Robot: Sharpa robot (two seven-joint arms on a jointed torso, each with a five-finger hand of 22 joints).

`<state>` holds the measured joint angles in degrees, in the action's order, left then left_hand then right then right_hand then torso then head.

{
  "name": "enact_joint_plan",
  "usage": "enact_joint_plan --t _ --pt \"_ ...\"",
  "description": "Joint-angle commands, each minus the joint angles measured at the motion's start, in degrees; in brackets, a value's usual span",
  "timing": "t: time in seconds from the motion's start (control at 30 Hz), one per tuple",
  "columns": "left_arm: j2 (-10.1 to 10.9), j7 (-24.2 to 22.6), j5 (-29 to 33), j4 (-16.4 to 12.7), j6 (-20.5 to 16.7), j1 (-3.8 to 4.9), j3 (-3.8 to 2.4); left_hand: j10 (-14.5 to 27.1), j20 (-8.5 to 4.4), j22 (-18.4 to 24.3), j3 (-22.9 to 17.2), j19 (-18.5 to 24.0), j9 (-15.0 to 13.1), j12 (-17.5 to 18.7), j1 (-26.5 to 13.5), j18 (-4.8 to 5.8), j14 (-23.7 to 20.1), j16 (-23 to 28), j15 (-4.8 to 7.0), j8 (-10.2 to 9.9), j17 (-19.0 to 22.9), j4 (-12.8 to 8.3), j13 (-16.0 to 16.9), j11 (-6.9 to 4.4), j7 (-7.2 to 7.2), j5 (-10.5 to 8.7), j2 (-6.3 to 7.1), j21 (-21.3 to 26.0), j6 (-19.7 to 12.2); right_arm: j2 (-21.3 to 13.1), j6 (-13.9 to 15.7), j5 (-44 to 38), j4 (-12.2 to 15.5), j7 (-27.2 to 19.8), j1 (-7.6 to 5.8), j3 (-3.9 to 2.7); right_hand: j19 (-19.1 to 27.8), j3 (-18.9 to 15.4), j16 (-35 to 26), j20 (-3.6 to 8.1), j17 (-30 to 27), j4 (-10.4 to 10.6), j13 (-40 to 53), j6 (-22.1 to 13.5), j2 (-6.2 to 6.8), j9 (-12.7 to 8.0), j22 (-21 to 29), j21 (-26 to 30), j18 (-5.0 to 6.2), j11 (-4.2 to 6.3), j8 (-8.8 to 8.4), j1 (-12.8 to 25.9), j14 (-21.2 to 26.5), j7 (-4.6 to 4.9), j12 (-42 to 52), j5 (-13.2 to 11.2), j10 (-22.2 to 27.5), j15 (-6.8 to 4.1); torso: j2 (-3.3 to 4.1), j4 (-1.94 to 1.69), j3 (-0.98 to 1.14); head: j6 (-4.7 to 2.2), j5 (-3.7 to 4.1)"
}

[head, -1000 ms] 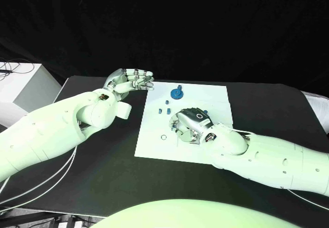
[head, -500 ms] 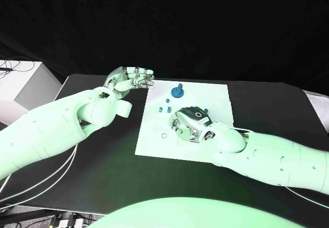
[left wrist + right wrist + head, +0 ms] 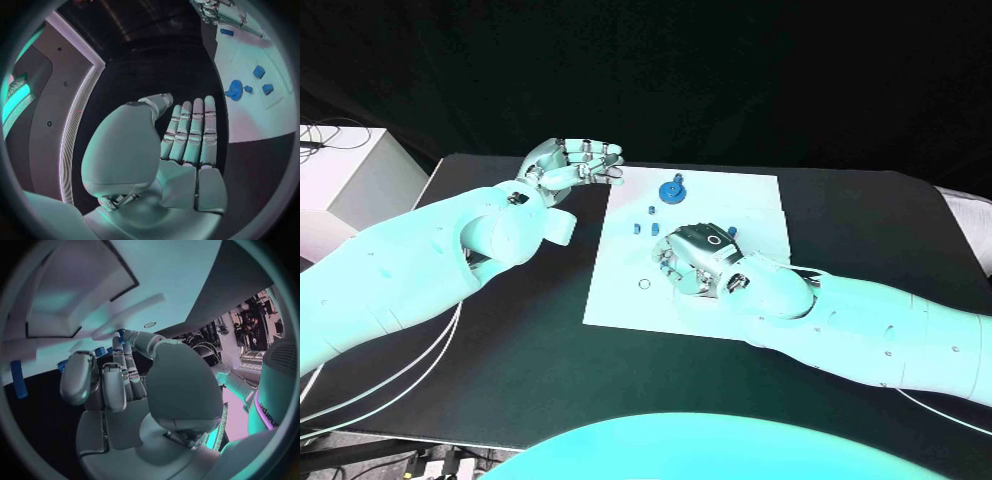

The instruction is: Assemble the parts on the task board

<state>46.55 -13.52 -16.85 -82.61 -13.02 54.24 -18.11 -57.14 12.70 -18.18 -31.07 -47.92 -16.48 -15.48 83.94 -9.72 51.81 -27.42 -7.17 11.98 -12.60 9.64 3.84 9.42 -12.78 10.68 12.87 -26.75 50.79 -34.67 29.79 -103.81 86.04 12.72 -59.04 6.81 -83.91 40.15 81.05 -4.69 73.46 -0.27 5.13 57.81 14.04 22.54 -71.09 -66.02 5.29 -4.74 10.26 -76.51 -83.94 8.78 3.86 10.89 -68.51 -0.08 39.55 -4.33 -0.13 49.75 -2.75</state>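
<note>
The white task board (image 3: 750, 205) lies mid-table. On its far part stands a round blue part (image 3: 674, 192), with small blue parts (image 3: 645, 230) just nearer. My right hand (image 3: 697, 259) hangs low over the board's middle, fingers curled down. In the right wrist view, that hand (image 3: 125, 385) pinches a small blue part (image 3: 121, 332) between the thumb and a fingertip. My left hand (image 3: 573, 163) is raised beside the board's far left corner. In the left wrist view, the left hand (image 3: 184, 145) holds nothing, its fingers straight, with the round blue part (image 3: 235, 91) beyond them.
A small ring (image 3: 646, 287) lies on the board near its left edge, close to my right hand. A white box (image 3: 343, 185) stands off the black table's (image 3: 516, 340) far left corner. My right forearm covers the board's near right corner.
My left hand has stayed still. My right hand has edged a little to the left over the board. The parts on the board lie as before.
</note>
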Motion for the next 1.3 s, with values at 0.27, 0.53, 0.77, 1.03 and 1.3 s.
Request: enact_joint_plan --t 0.27,0.53,0.77,1.03,1.3 --pt "0.05 -0.20 -0.05 -0.01 0.49 -0.01 -0.04 0.10 0.00 0.05 0.37 -0.53 0.05 0.35 0.44 -0.64 0.29 0.30 0.02 0.05 -0.06 0.04 0.07 0.29 -0.24 -0.09 -0.24 0.33 -0.03 -0.67 -0.78 -0.12 0.16 -0.94 0.26 0.26 0.63 -7.22 -0.91 -0.99 -1.38 0.05 -1.41 -2.74 1.80 -1.54 2.76 3.76 0.43 -0.96 -2.36 -0.19 -2.27 -0.19 -0.25 -0.51 7.57 0.58 0.00 -0.01 0.04 -0.14 0.21" --pt "0.09 -0.15 -0.05 0.06 0.51 -0.01 -0.04 0.11 0.00 0.15 0.41 -0.60 0.07 0.36 0.43 -0.64 0.31 0.42 0.01 0.08 -0.12 0.10 0.07 0.30 -0.24 -0.09 -0.30 0.45 -0.01 -1.44 0.01 -0.12 0.86 -0.62 0.25 0.26 0.84 -14.43 -1.37 -1.34 -2.29 1.15 -1.46 -3.11 0.18 -3.13 4.52 6.14 0.79 -1.42 -3.80 -3.32 -2.07 -0.39 0.06 -0.16 10.90 0.91 -0.02 -0.03 0.08 -0.52 0.49" --pt "0.15 -0.12 -0.05 0.17 0.50 -0.01 -0.04 0.11 0.00 0.15 0.41 -0.60 0.07 0.36 0.43 -0.64 0.31 0.42 0.01 0.08 -0.12 0.10 0.07 0.30 -0.24 -0.09 -0.30 0.45 -0.01 -2.76 1.54 -0.12 2.04 -0.07 -0.01 0.15 0.66 -19.75 -1.48 -1.60 -2.63 2.95 -1.46 -3.01 -1.01 -4.44 4.97 6.80 0.83 -1.84 -4.76 -6.26 -2.01 -0.41 0.11 0.30 13.19 1.24 -0.02 0.12 0.08 -1.00 0.87" --pt "0.16 -0.08 -0.05 0.20 0.66 -0.02 -0.03 0.12 0.00 0.19 0.42 -0.64 0.08 0.38 0.46 -0.64 0.32 0.48 0.01 0.10 -0.15 0.12 0.06 0.29 -0.23 -0.09 -0.33 0.52 -0.01 -6.13 1.57 3.32 5.15 0.07 -1.93 -0.57 0.35 -20.46 -1.43 -1.44 -2.67 4.75 -1.21 -2.82 -1.59 -5.34 4.71 6.49 0.81 -1.36 -5.33 -7.53 -2.03 0.18 1.66 0.80 10.94 0.93 -0.07 0.07 0.08 -1.91 1.88" --pt "0.24 -0.05 -0.05 0.18 0.84 -0.03 -0.03 0.12 -0.01 0.22 0.41 -0.67 0.09 0.38 0.50 -0.64 0.34 0.52 0.02 0.11 -0.17 0.11 0.06 0.29 -0.22 -0.08 -0.37 0.56 0.00 -11.65 -5.31 13.48 7.12 -1.26 -7.47 -1.36 -0.13 -15.80 -0.79 -0.85 -1.83 6.54 -1.41 -1.97 0.21 -6.18 3.84 5.47 0.57 -0.78 -5.59 -6.68 -2.34 0.31 2.99 1.65 6.39 0.38 -0.09 0.08 0.00 -3.05 3.32"
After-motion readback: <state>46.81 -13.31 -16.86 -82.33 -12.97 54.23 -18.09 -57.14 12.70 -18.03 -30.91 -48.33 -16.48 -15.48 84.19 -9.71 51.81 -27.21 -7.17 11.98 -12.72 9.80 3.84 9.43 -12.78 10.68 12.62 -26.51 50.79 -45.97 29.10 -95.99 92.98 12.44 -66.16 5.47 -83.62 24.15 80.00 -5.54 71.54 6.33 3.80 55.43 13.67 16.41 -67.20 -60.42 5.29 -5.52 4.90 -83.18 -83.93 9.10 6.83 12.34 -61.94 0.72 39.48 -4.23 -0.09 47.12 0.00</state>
